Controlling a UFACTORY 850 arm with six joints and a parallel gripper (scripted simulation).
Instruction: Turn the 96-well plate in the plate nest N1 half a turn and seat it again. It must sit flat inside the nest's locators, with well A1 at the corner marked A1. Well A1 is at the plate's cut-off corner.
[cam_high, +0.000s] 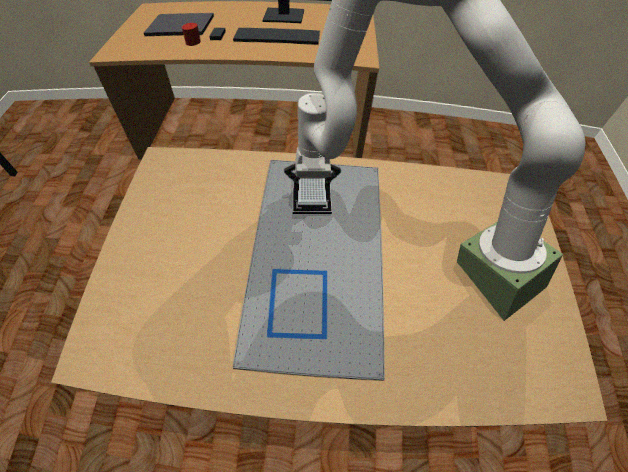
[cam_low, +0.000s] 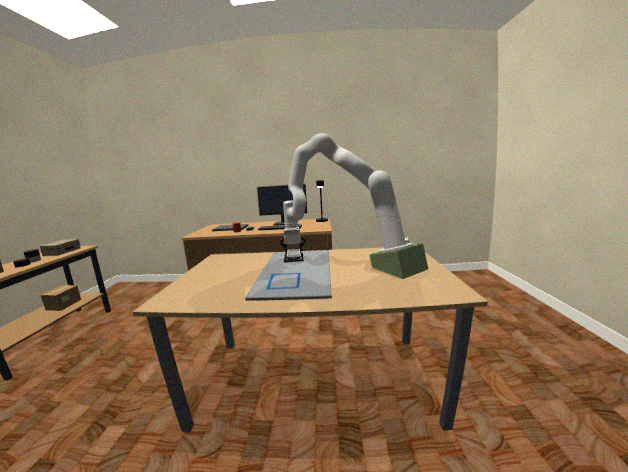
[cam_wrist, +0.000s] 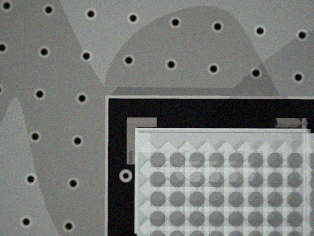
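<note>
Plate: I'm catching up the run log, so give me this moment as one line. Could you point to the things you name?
plate (cam_high: 311, 190) (cam_low: 293, 254) (cam_wrist: 216, 189) | jaws: shut on plate | position: over nest (cam_high: 312, 212) (cam_low: 293, 260) (cam_wrist: 118, 150) | fully seated: cannot tell | A1 corner: cannot tell

Arm (cam_high: 552, 132) (cam_low: 355, 164) arched, wrist (cam_high: 308, 126) (cam_low: 290, 215) upright; hand (cam_high: 312, 196) (cam_low: 293, 254) pointing down, fingers wide apart, gripping.

The tabletop (cam_high: 177, 213) (cam_low: 218, 296) looks like smooth pale wood.
</note>
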